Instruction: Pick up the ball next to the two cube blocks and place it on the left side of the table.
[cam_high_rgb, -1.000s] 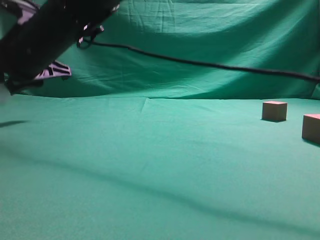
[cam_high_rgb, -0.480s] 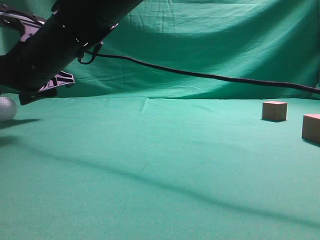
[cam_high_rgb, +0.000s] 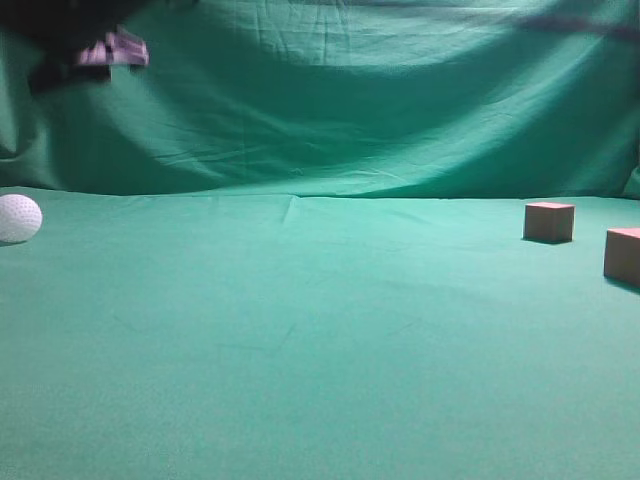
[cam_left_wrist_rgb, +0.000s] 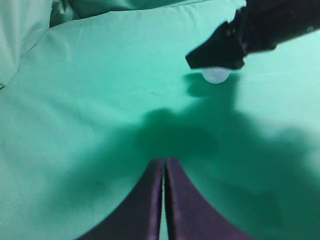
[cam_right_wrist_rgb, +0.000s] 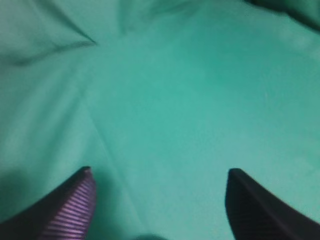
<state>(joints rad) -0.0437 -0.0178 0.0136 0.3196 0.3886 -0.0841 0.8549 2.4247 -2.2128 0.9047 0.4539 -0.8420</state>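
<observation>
Ball released on the left; right arm lifted clear.

R gripper (cam_right_wrist_rgb: 159, 200) had its fingers spread wide w/ nothing between them, only green cloth below; vs half a sec earlier, when the arm hung low just above the ball, it had risen to the top-left corner of the ext. view. L gripper (cam_left_wrist_rgb: 164, 200) sat pressed together, idle. The ball (cam_high_rgb: 18, 218) rested alone on the table (cam_high_rgb: 300, 340) at far left, well apart from the two cube blocks (cam_high_rgb: 549, 222) at far right. Judged: placement done, only retreat left.
</observation>
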